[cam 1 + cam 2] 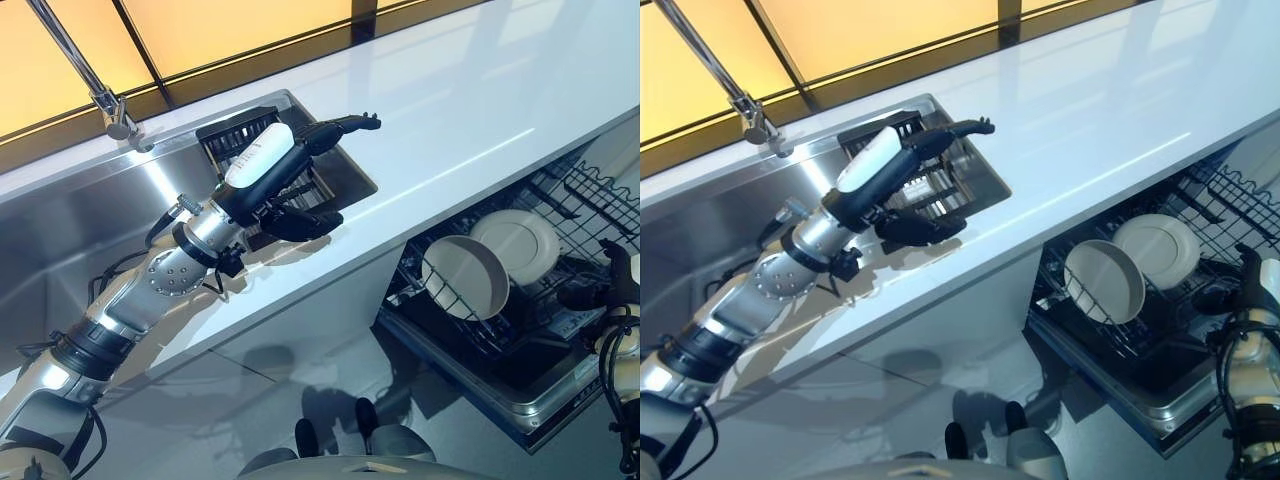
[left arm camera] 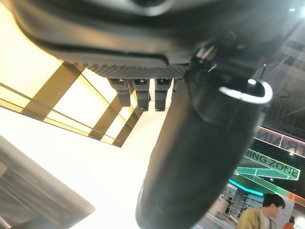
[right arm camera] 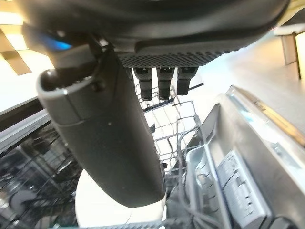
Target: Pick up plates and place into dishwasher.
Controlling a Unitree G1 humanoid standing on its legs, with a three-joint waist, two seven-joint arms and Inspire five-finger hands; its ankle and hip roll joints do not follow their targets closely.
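Plates: two round white ceramic plates (image 1: 465, 276) stand on edge, side by side, in the black wire dishwasher rack (image 1: 580, 205) below the bench
Right hand: dark right hand (image 1: 612, 270) hangs just beside the rack, near the plates; fingers straight, holding nothing
Left hand: dark left hand (image 1: 300, 170) hovers over the black dish basket (image 1: 940, 185) in the steel sink (image 1: 70, 215), fingers extended, thumb apart, empty
Bench: glossy white bench (image 1: 480, 110)
Risk: reaching into the basket blind, the left hand's fingers could snag its wires; no plate visible there
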